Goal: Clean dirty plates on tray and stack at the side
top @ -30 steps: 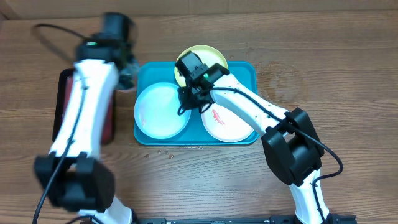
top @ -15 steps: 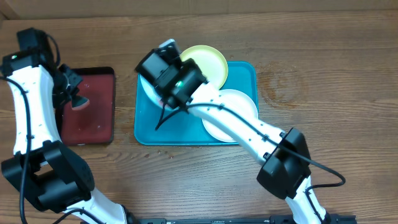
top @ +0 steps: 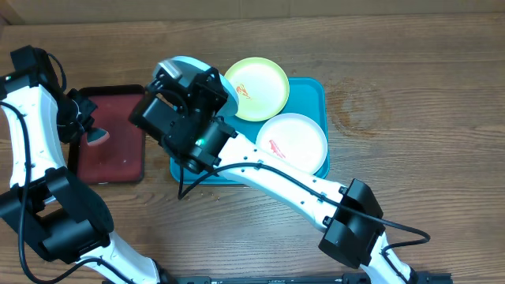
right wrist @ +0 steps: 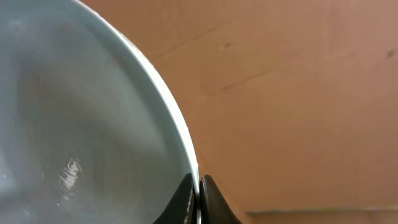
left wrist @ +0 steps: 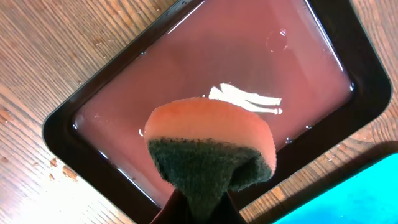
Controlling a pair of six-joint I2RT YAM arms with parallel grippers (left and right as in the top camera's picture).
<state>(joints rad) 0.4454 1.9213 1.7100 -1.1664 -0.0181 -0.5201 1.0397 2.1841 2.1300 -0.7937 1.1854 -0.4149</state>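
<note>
The tray (top: 314, 93) lies with its long axis left to right, and there is bare table in front of its near edge. On its near right part the white plate (top: 293, 142) lies flat with a red smear on it. Just beside the tray on the left, the dark red tray (top: 118, 154) holds a film of liquid. Above it the left gripper (left wrist: 198, 202) is clamped on a sponge (left wrist: 208, 146) by its green side. Farther back the yellow-green plate (top: 256, 77) overlaps the tray's far rim. At the far left corner the right gripper (right wrist: 199, 196) pinches the rim of the pale blue plate (right wrist: 81, 124). The plate seems lifted and tilted, though from above the wrist hides most of it.
</note>
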